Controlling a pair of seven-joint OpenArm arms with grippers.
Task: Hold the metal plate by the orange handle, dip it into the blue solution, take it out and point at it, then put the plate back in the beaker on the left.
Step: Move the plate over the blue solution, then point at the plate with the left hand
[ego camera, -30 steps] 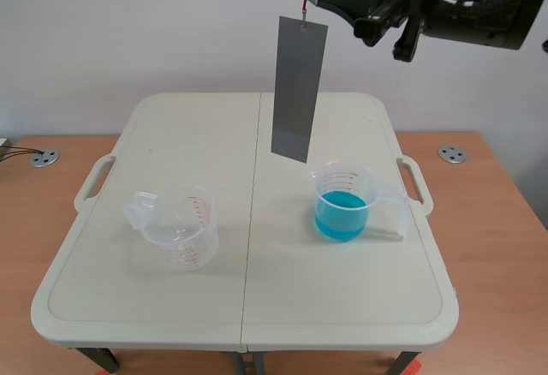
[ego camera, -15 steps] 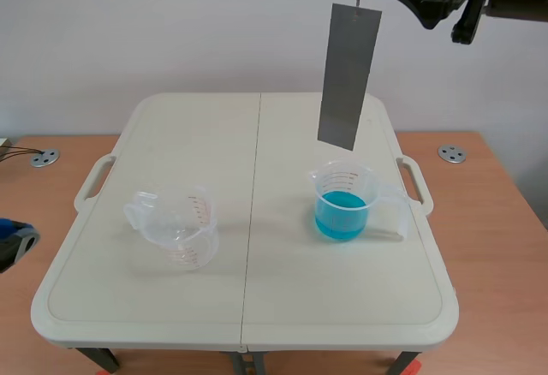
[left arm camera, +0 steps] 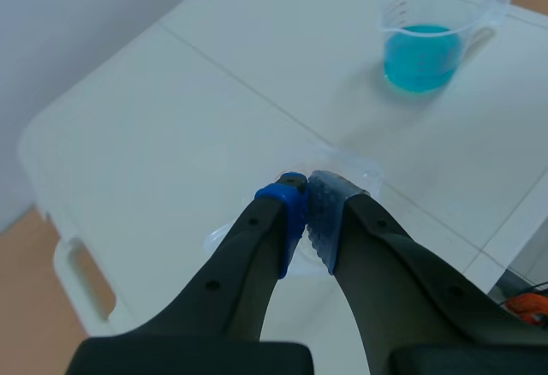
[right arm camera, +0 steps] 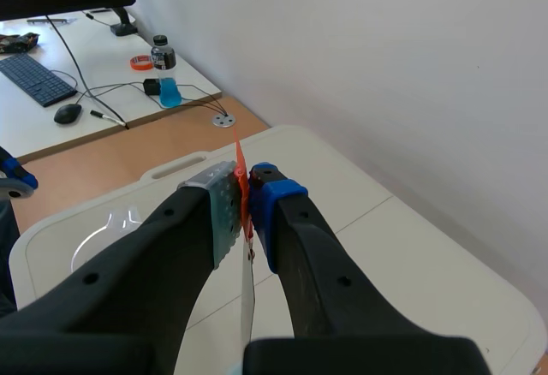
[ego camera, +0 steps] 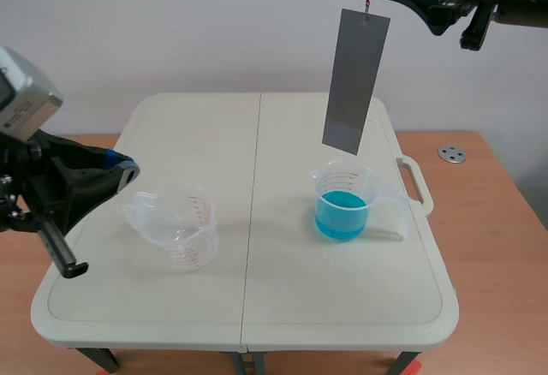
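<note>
Right fingers point(right arm camera: 276, 202) pinch the orange handle point(right arm camera: 239, 168); the metal plate point(ego camera: 354, 81) dangles below them, above the blue solution point(ego camera: 341, 217). Left fingers point(left arm camera: 285, 214) are clenched on nothing. If it swings while being lowered, the plate could clip the rim of the beaker point(ego camera: 344, 172).

- Right over your blue-solution beaker point(ego camera: 342, 204), the hanging metal plate point(ego camera: 355, 81) blocks any descent.
- Left of that beaker, you can pass over the table point(ego camera: 265, 247) up to the empty beaker point(ego camera: 180, 225).

Bright, even, diffuse light; only faint, soft shadows on the pale table point(ego camera: 257, 298)
</note>
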